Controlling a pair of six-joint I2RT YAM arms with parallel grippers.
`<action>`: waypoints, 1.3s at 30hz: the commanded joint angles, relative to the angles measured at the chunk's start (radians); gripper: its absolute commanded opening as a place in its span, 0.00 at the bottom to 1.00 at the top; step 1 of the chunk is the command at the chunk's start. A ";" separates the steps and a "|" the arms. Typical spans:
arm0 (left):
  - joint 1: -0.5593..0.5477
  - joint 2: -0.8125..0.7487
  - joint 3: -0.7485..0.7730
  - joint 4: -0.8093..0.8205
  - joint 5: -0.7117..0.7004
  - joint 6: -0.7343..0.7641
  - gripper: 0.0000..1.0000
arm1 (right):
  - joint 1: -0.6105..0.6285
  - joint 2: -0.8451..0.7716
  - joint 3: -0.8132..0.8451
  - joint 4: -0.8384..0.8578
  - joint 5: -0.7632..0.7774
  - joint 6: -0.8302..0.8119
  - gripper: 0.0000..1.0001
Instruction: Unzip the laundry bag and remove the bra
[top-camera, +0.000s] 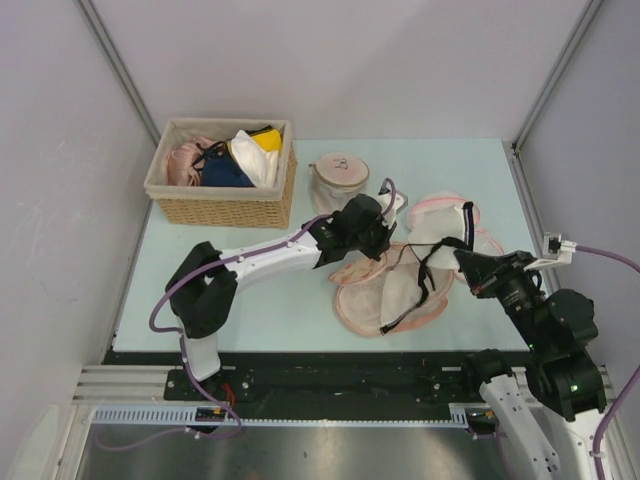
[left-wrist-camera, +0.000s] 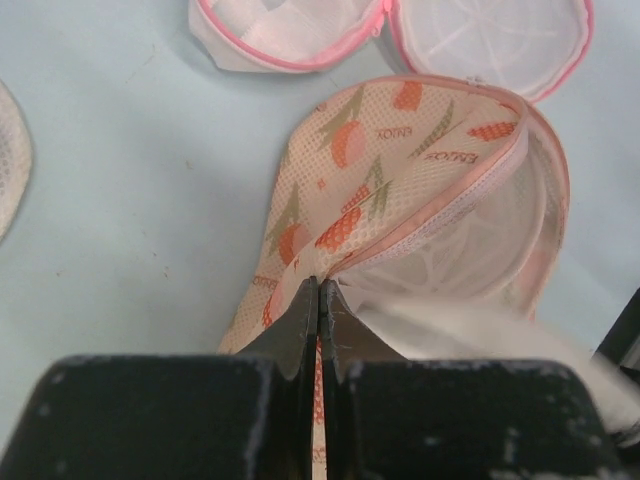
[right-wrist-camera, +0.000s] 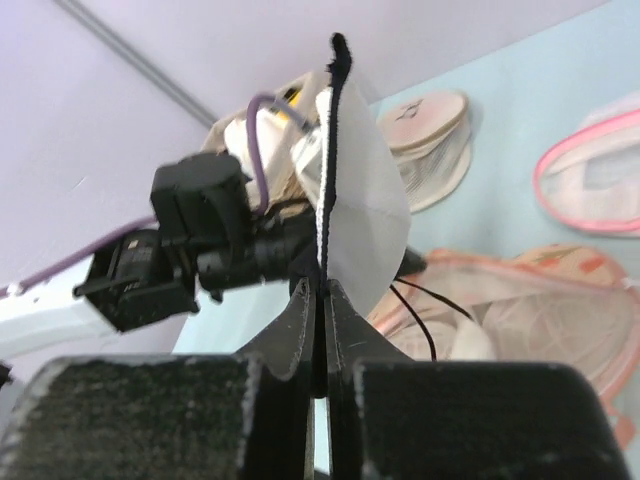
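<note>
left gripper (left-wrist-camera: 318, 287) pinching the laundry bag (left-wrist-camera: 400, 150) flap, upside-down print just beyond its tips reading roughly "eniox", right gripper (right-wrist-camera: 322, 287) clamped on the bra (right-wrist-camera: 365, 210) cup's black-edged rim

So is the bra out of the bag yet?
Nearly. Done: the laundry bag is unzipped and gaping open. In hand: the left gripper pinches its flap, the right gripper pinches the bra. Left: lifting the bra clear, since one cup lies on the open bag.
</note>
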 joint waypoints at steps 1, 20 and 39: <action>0.016 -0.056 -0.031 0.018 0.093 -0.008 0.00 | 0.005 0.069 0.021 0.029 0.121 -0.042 0.00; 0.272 -0.335 -0.081 0.090 0.786 -0.012 0.94 | 0.002 0.244 0.013 0.071 -0.119 -0.103 0.00; 0.155 -0.201 -0.075 0.334 0.859 -0.124 1.00 | 0.002 0.285 -0.002 0.139 -0.276 -0.111 0.00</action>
